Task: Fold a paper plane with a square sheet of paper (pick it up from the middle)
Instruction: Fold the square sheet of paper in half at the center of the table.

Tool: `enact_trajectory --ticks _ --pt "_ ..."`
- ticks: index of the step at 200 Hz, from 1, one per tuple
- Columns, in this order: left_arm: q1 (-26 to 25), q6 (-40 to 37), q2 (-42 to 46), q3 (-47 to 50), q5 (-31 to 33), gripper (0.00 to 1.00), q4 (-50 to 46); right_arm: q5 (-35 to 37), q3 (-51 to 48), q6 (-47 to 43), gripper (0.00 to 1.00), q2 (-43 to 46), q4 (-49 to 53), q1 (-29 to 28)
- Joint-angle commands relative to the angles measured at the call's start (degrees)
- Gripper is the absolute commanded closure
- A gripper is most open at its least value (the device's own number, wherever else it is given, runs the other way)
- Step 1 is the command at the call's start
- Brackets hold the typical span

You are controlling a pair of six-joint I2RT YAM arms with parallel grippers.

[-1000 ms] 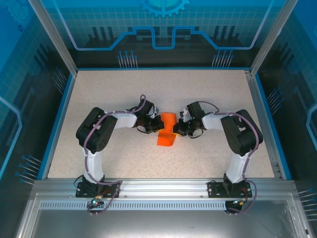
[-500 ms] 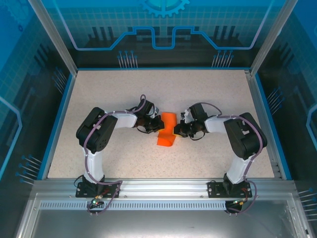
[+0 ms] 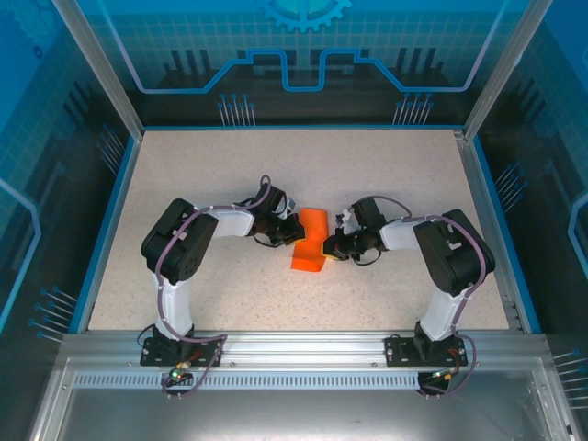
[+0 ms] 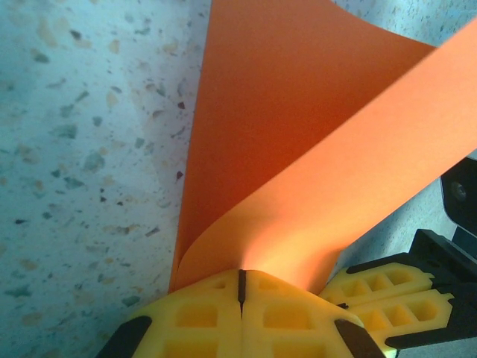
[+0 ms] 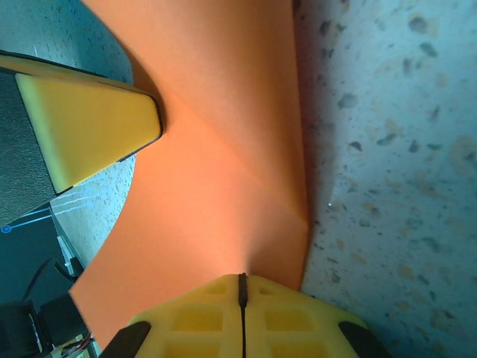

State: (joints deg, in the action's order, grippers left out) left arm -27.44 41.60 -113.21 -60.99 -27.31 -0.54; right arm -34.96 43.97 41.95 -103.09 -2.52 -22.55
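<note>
a flat tabletop of pale beige stone-look material with dark speckles spreads across the middle of the scene; up close its flecks are grey and brown. a thin bright blue border strip runs along its left, far and right edges. two slanted silver aluminium posts rise from the far corners. behind the far edge stands a dark back panel with glowing blue line graphics and a gear shape. along the near edge lies a silver aluminium rail, then a narrow slotted metal strip, then a plain grey metal sheet.
</note>
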Motion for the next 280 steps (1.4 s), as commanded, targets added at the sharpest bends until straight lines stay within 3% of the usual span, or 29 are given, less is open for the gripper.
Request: enact_trajectory --ticks 1,41,137,195,280 --pt "-0.6 -1.4 -3.2 1.8 2.4 1.0 -3.8 -0.3 -0.6 -0.6 0.94 0.9 1.4 -0.5" --pt "-0.6 -1.4 -3.2 1.8 2.3 1.0 -3.7 -1.4 -0.5 0.8 0.93 5.3 0.7 -1.7" --pt "-0.6 -1.6 -3.3 1.8 2.2 1.0 -4.1 0.0 -4.4 2.0 0.95 -0.5 -3.4 -2.5" --pt "-0.6 -1.6 -3.3 1.5 2.1 1.0 -4.3 1.3 -3.9 1.7 0.94 6.8 0.2 -3.9" --pt "-0.6 -1.6 -3.2 1.6 2.0 1.0 -4.4 1.7 -8.5 3.4 0.95 3.0 -4.7 -5.1"
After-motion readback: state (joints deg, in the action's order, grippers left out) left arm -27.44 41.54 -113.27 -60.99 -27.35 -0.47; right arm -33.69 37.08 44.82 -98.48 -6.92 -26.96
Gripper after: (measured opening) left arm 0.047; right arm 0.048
